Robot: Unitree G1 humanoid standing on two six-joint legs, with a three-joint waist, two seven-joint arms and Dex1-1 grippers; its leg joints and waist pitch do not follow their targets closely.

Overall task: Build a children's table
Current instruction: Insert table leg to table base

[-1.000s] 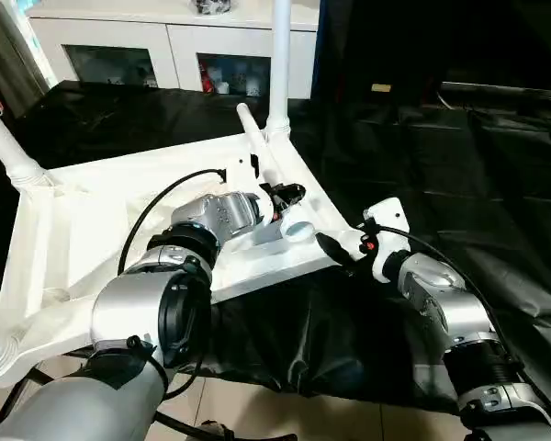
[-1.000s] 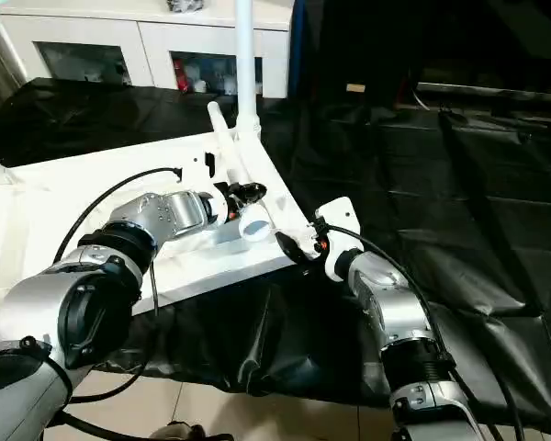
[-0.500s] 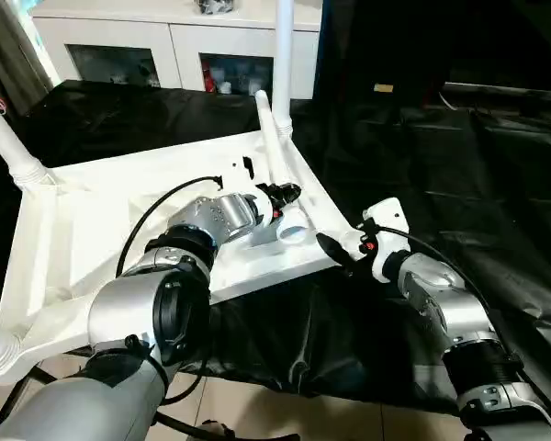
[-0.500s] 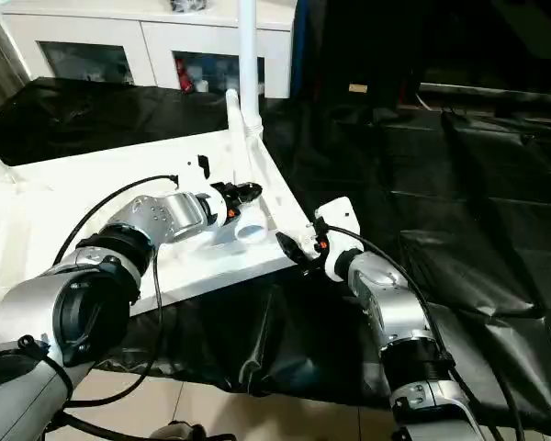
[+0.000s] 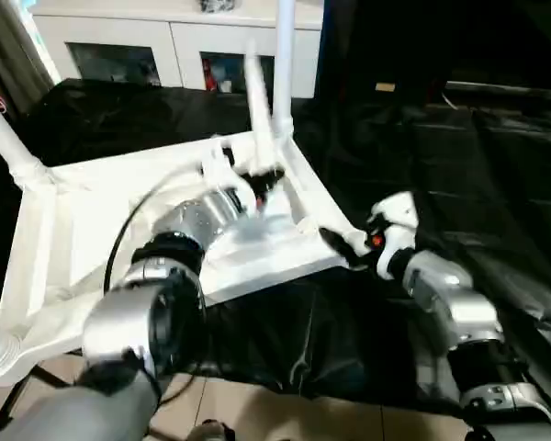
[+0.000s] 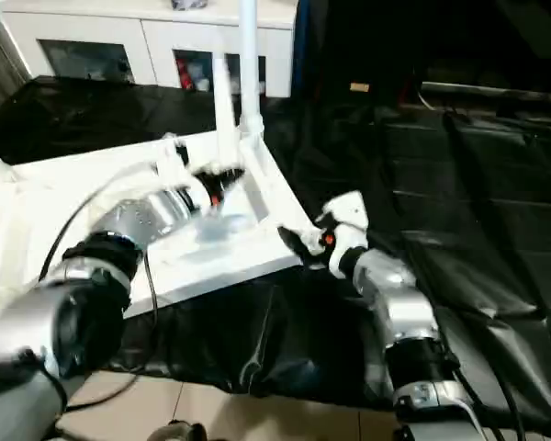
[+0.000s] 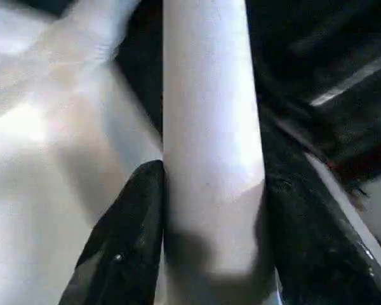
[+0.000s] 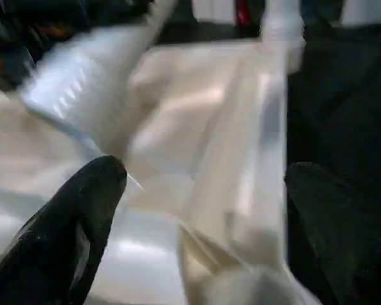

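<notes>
Tabletop (image 5: 64, 230), white and turned underside up, is laid on the black-covered surface (image 5: 477, 156), its near right corner just beside the right hand (image 5: 335, 244). Three legs are seen standing in its corner sockets: one upright leg (image 5: 283, 55) at the far right corner, just beyond the left hand (image 5: 262, 179), another leg (image 5: 5, 138) at the far left corner, well apart from both hands, and a third at the near left corner. A fourth, loose leg (image 7: 209, 127) is held between the black fingers (image 7: 124, 241) of the left hand, which is closed around the tube above the tabletop's far right part, the leg rising steeply beside the upright one. The right hand's fingers (image 8: 70, 222) are spread wide, with the tabletop's rim lying between them.
</notes>
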